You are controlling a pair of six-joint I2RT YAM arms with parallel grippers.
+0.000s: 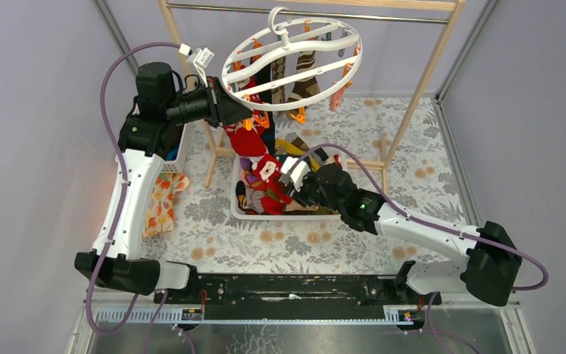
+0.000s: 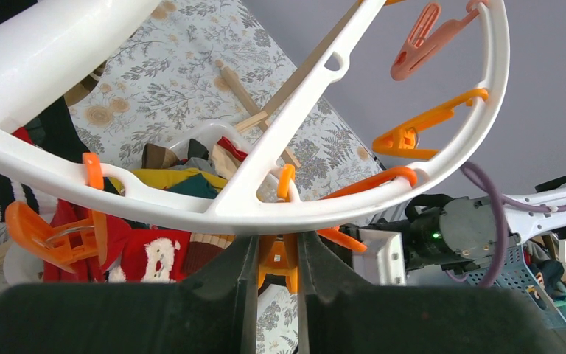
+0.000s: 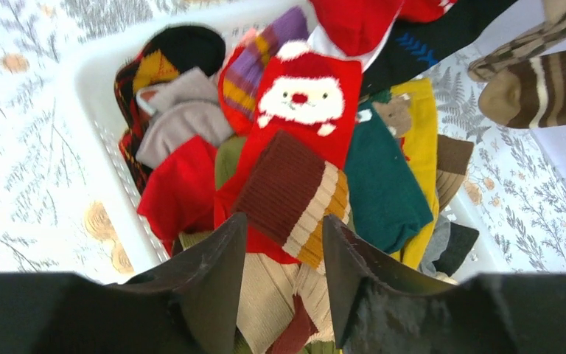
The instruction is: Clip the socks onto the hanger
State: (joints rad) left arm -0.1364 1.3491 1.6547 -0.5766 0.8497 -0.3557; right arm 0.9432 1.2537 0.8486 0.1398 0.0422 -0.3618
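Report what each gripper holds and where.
Left gripper pinches an orange clip under the hanger, across its body; right gripper open over the socks, holding nothing.

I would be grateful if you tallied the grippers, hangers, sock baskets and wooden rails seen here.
Grippers: 2, left gripper and right gripper
Hanger: 1
Sock basket: 1
Wooden rails: 2
Total: 6

Hanger [image 2: 206, 214] was white, orange clip [image 2: 278, 259], pink clip [image 2: 416, 44], Santa sock [image 3: 306, 110] was red with white face, teal sock [image 3: 379, 184], mustard sock [image 3: 421, 125], basket [image 3: 96, 133] was white, tablecloth [image 3: 15, 147] bore grey leaves and tan flowers.
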